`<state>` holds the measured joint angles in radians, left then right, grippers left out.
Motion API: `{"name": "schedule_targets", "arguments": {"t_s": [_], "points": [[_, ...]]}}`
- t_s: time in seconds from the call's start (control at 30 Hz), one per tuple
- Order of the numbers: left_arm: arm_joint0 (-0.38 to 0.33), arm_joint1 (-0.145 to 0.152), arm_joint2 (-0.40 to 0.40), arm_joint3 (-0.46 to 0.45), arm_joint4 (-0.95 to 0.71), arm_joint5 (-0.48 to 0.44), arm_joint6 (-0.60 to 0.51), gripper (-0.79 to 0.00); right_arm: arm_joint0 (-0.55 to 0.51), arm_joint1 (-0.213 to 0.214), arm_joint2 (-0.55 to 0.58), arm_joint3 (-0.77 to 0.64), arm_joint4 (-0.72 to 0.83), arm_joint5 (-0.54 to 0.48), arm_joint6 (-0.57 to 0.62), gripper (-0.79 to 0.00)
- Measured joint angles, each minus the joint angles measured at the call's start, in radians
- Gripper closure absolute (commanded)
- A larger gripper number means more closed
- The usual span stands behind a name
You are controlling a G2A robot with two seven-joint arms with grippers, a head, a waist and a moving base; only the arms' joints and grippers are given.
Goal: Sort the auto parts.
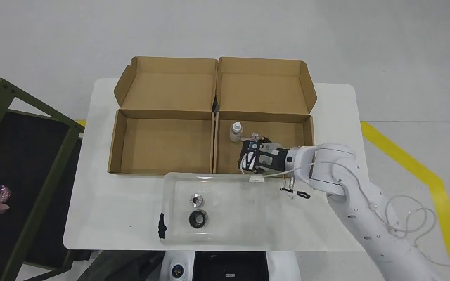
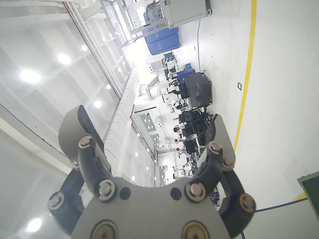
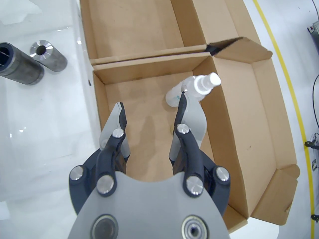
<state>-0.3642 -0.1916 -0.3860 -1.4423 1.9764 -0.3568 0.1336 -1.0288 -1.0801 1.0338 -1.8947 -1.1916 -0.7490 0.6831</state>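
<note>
Over the right-hand brown cardboard box (image 1: 310,142), the right gripper (image 3: 152,103) hangs with its fingers apart. The small white plastic spray bottle (image 3: 199,85) stands inside at its eleven o'clock, apparently placed. Next comes reaching toward eight o'clock for the grey steel sleeves (image 1: 197,218) in the clear plastic tub (image 1: 169,184).

Spray bottle (image 3: 199,85) partly behind right end effector (image 3: 152,100)

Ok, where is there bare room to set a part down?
The left box has its whole floor bare. In the right box, the spray bottle and the open right pincer crowd the side toward the left box; its outer side is free. The clear tray is bare beside the dark sleeve and collet.
</note>
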Motion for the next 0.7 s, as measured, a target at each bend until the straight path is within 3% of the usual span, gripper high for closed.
{"name": "schedule_targets", "arguments": {"t_s": [0.3,0.7], "points": [[0.000,0.000,0.000,0.000,0.000,0.000,0.000,-0.785,0.007,-0.013,-0.100,-0.071,-0.006,-0.018,-0.015,-0.391],[0.000,0.000,0.000,0.000,0.000,0.000,0.000,-0.785,0.065,-0.053,-0.270,-0.040,-0.033,0.013,-0.041,-0.388]]}}
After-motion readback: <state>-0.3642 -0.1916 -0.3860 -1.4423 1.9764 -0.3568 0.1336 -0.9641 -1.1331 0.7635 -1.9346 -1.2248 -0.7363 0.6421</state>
